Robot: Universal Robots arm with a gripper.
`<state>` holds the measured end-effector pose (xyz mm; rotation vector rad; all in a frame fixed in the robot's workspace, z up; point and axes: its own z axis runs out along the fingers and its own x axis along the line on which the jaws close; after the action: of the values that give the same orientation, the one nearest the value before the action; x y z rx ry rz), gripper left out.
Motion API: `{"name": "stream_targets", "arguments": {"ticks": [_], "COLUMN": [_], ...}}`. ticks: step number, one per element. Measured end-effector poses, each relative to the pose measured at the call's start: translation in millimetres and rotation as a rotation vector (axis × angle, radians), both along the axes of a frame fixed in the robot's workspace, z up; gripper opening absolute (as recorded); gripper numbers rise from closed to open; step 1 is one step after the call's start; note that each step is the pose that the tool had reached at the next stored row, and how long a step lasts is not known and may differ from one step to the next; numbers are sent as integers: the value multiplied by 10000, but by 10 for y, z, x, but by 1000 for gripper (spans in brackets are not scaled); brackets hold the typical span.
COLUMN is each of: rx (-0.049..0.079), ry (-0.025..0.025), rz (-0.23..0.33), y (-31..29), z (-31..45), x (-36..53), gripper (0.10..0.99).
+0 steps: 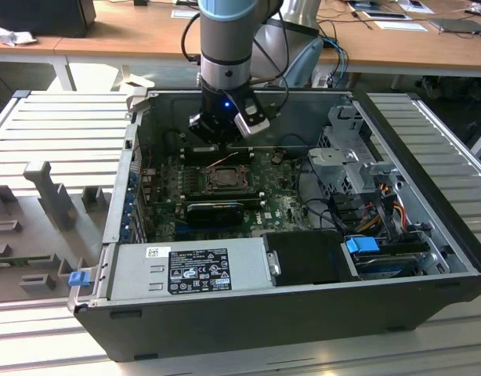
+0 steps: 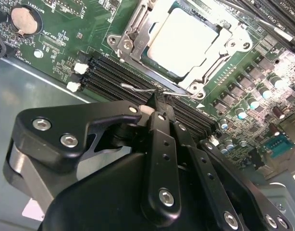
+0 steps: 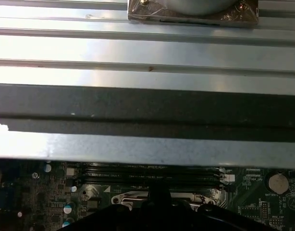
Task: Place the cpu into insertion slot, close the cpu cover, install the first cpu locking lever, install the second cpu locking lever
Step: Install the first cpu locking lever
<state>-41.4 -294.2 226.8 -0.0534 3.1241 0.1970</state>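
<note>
The cpu [image 2: 183, 41], a pale square chip, lies in the insertion slot on the green board. The cpu cover [image 2: 129, 36], a metal frame, is down flat around it. A thin wire locking lever [image 2: 133, 87] slants away from the socket's edge over the memory slots. My gripper [image 2: 154, 102] is shut, and its black fingertips meet right at this lever's middle. In the exterior view the gripper [image 1: 223, 139] hangs inside the open computer case, just behind the socket [image 1: 222, 178]. The socket frame [image 3: 162, 197] also shows in the first wrist view.
Black memory slots [image 2: 114, 77] lie between the gripper and the socket. A coin battery [image 2: 22, 19] sits on the board. A long black card [image 1: 215, 211], a power supply [image 1: 189, 266], a drive cage [image 1: 350, 157] and cables crowd the case. The case wall [image 3: 147, 106] stands close by.
</note>
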Motion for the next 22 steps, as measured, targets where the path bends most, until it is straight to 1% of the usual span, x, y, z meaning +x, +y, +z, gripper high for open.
{"name": "stream_targets", "arguments": {"ticks": [3,10,11,17,22], "rx": [0,0,0,-2,-1], "ry": [0,0,1,1,0], "rz": [0,1,1,1,30], "y": [11,15,16,33,43], "z": [-13,-36,-45,-88,-131], "x": [27,78,105,195,223], "gripper": [106,106,106,106,106]}}
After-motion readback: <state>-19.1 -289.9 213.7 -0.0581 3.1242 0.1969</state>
